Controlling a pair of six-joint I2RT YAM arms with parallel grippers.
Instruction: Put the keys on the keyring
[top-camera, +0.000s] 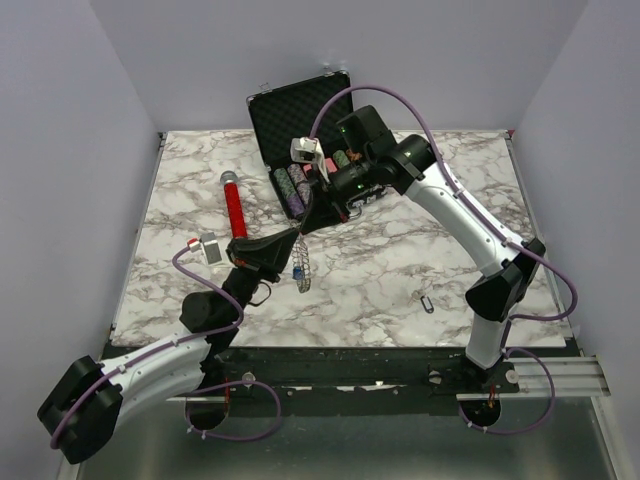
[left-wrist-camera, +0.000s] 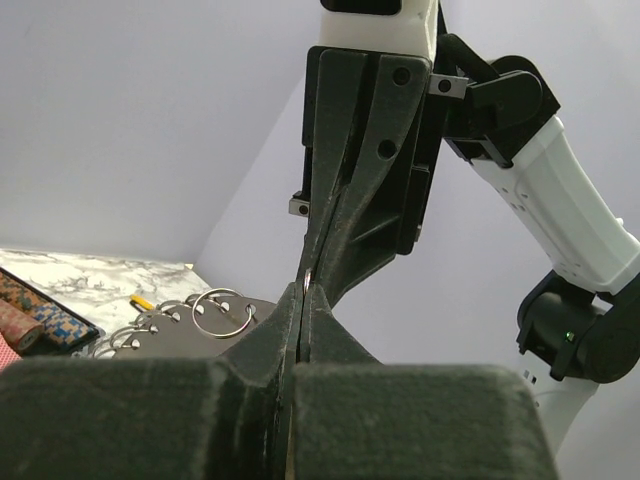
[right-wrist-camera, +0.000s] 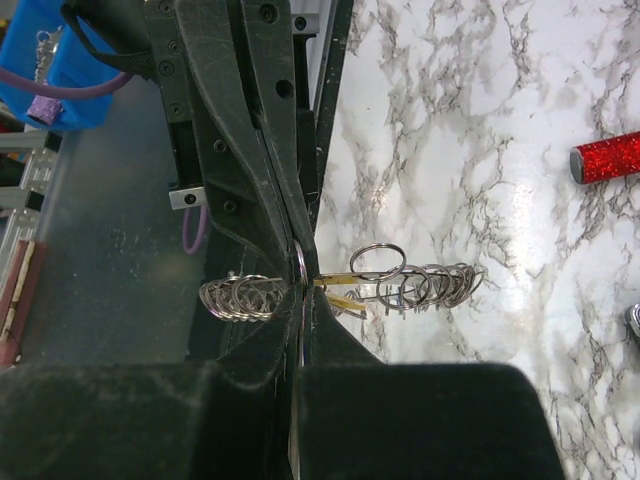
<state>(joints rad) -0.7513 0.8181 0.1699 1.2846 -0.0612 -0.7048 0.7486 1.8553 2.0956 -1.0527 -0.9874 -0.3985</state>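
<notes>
The keyring (right-wrist-camera: 420, 287), a dark flat panel edged with many small rings, hangs edge-on above the marble between both grippers. In the top view the keyring (top-camera: 300, 268) dangles below the point where the two grippers meet. My left gripper (left-wrist-camera: 303, 292) is shut on a ring's wire, its fingertips pressed together. My right gripper (right-wrist-camera: 300, 285) comes tip to tip against the left one and is shut on the same silver wire. A yellow tag (right-wrist-camera: 345, 291) lies right beside the right jaws. One loose key (top-camera: 427, 303) with a dark tag rests on the table (top-camera: 400, 290) near the right arm's base.
An open black foam-lined case (top-camera: 300, 110) stands at the back, with rolls of chips (top-camera: 292, 187) inside it. A red glittery cylinder (top-camera: 235, 207) lies left of centre. The walls of the enclosure close in the table on three sides.
</notes>
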